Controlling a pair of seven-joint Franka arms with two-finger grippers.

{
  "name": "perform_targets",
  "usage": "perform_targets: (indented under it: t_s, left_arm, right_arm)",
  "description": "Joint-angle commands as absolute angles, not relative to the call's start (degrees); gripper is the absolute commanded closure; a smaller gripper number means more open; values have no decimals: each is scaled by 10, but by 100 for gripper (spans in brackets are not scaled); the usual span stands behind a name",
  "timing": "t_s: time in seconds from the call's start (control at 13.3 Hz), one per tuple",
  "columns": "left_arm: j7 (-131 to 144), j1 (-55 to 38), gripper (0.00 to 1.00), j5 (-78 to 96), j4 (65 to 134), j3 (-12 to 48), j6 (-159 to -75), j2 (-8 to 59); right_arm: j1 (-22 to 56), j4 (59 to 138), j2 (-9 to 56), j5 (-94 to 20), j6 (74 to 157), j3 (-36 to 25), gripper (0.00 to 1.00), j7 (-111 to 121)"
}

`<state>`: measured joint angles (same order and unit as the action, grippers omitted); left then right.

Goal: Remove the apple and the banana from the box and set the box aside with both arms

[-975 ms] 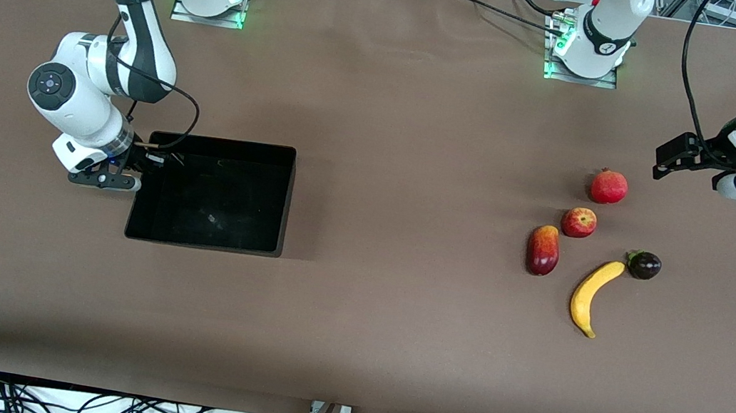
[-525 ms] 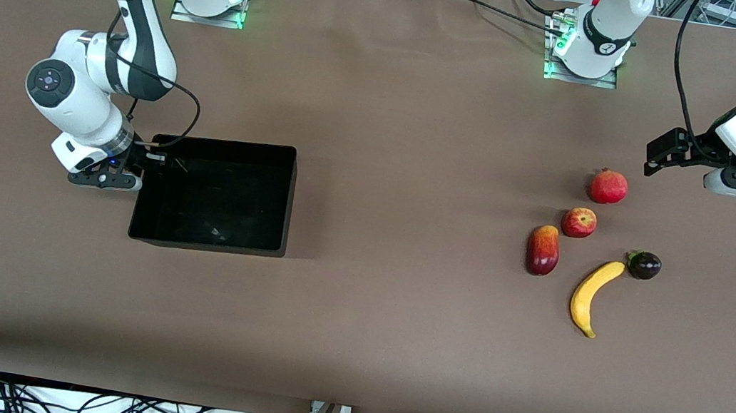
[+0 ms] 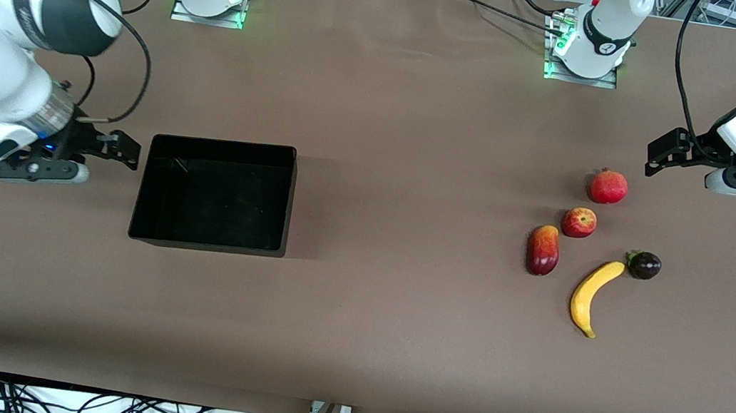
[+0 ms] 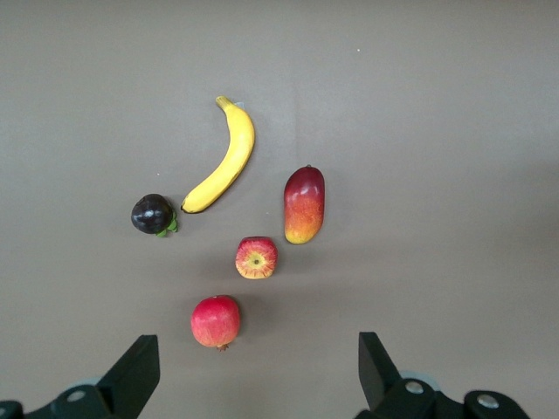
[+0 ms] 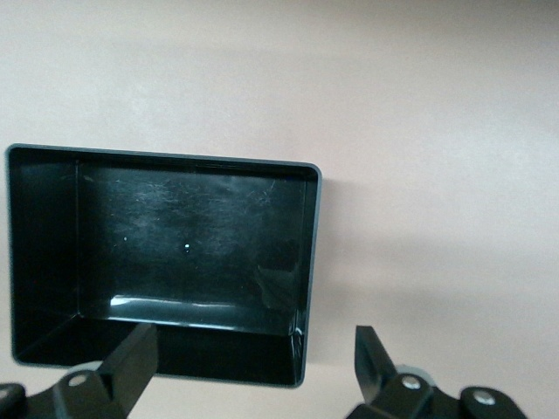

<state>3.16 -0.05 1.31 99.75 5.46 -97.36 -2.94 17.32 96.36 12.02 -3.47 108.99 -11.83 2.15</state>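
Box emptied and set aside, both arms clear of it.

The box (image 3: 213, 193) sits empty on the desk (image 3: 393, 131) toward the right arm's end; the apple (image 3: 579, 222) and banana (image 3: 594, 296) lie well apart from it toward the left arm's end, among a mango (image 3: 543, 250), pomegranate (image 3: 609, 187) and a dark fruit (image 3: 644, 265). The right end effector (image 3: 120, 151) hangs just beside the box, jaws wide, holding nothing; the left end effector (image 3: 663, 156) hovers near the pomegranate, equally spread and empty. The task looks finished; only retreat remains.
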Motion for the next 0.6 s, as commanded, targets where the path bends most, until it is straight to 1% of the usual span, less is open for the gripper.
perform_targets:
  t_s: [0.0,0.07,0.15,0.22,0.53]
  left_arm:
    - [33,2,0,28,976,54,-962,-18]
    - [33,2,0,28,976,54,-962,-18]
    - [31,2,0,28,976,54,-962,-18]
    - [28,3,0,28,976,54,-962,-18]
    - [33,4,0,28,976,54,-962,-18]
  right_arm:
    - [169,899,123,-40,988,-118,0,21]
    - [169,879,113,-40,939,-117,0,10]
    - [170,872,103,-39,913,-114,0,9]
    - [170,872,87,-38,906,-113,0,7]
    - [171,868,83,-39,906,-113,0,8]
